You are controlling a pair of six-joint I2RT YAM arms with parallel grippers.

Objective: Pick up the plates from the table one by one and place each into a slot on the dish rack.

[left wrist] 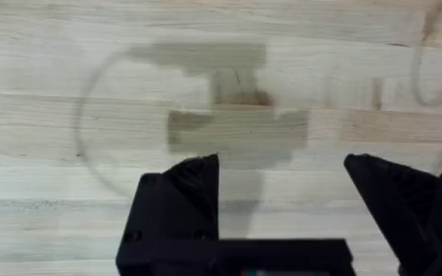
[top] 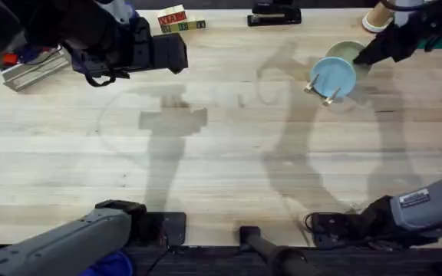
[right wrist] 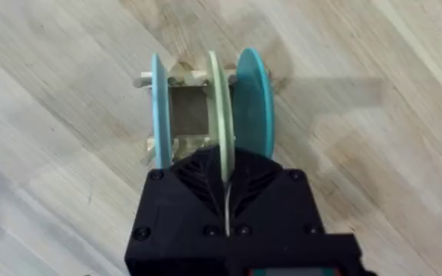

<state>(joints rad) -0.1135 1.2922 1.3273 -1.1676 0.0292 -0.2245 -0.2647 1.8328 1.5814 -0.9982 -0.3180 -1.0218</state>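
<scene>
Cream plate (right wrist: 216, 107) in right pincer (right wrist: 226, 178), racked between blue ones (rim hidden); left pincer (left wrist: 282, 201) wide.

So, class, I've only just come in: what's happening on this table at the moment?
The right gripper is at the dish rack, closed on the rim of the pale cream plate, which stands on edge in the rack between the light blue plate and the teal plate. All three plates are upright in the rack. The left gripper is open and holds nothing, above a bare stretch of the table.
</scene>
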